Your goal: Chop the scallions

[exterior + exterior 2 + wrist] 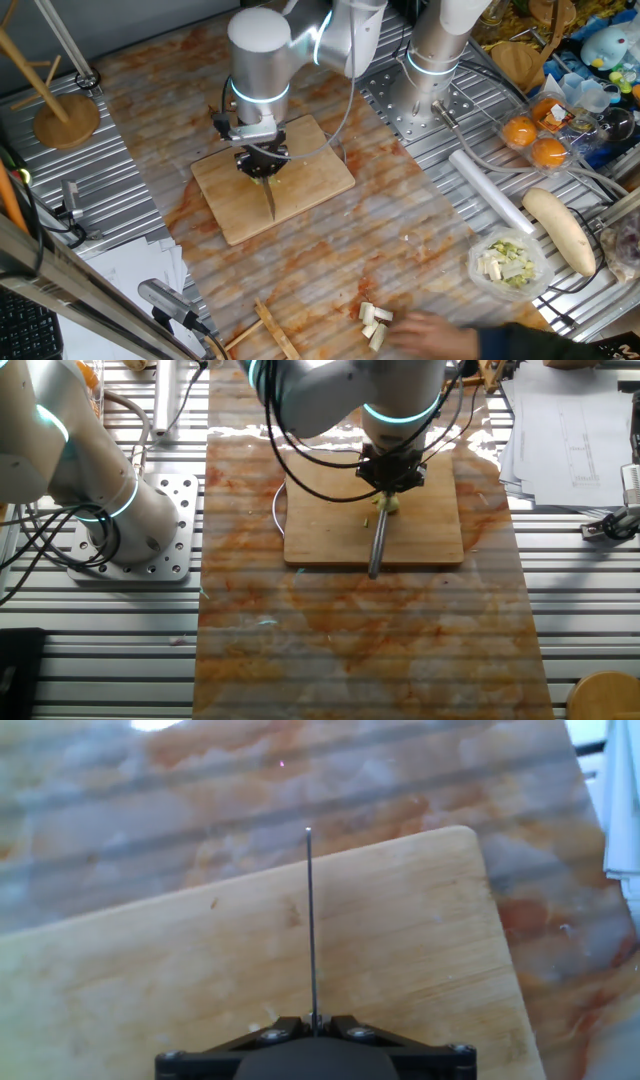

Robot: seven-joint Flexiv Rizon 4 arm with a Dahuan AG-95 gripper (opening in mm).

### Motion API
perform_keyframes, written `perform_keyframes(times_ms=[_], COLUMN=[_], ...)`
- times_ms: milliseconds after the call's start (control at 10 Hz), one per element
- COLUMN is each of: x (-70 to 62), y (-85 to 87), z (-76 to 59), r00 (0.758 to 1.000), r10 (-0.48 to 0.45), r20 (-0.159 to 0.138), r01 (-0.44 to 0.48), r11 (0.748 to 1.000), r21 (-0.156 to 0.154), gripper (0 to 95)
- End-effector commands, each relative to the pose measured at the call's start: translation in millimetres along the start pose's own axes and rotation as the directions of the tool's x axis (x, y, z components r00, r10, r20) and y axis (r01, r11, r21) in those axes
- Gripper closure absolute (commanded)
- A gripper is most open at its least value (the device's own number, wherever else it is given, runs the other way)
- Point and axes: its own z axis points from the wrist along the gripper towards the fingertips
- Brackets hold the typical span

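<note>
A wooden cutting board [300, 205] [330, 530] [200, 960] lies on the marbled mat. My gripper [262, 160] [392, 478] [315, 1020] hangs over its middle, shut on a knife. The knife's blade [269, 198] [378, 545] [311, 920] points forward and down at the board, and shows edge-on in the hand view. A small pale green scallion stub [389, 504] lies on the board right under the gripper, beside the blade's base. It is partly hidden in the first fixed view and out of the hand view.
A clear bowl [478, 266] of pale cut pieces stands at the right, with loose cream chunks [374, 322] near the front edge. A person's blurred hand [450, 335] reaches in there. A long cream root [560, 230], oranges [535, 140] and a second arm's base [440, 60] stand behind.
</note>
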Motion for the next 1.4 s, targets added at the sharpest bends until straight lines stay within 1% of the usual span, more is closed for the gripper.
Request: perform_keyframes(times_ms=[100, 300, 400, 700, 800, 1000, 1200, 1400], x=[4.8, 5.9, 6.0, 5.4, 5.8, 7.1, 8.1, 9.9], y=[0.5, 1.9, 2.3, 3.3, 3.1, 2.4, 3.3, 2.4], z=[-9.2, -14.0, -14.4, -17.2, -16.5, -15.3, -19.5, -21.9], r00=[0.997, 0.997, 0.997, 0.997, 0.996, 0.996, 0.996, 0.994], r10=[-0.02, -0.013, -0.012, -0.016, -0.023, -0.026, -0.029, -0.041], r20=[-0.078, -0.074, -0.073, -0.079, -0.084, -0.083, -0.09, -0.1], r01=[0.017, 0.008, 0.007, 0.011, 0.019, 0.021, 0.023, 0.036], r11=[0.999, 0.998, 0.997, 0.998, 0.998, 0.998, 0.998, 0.998], r21=[-0.037, -0.068, -0.071, -0.068, -0.056, -0.057, -0.063, -0.053], gripper=[95.0, 95.0, 95.0, 95.0, 95.0, 95.0, 95.0, 95.0])
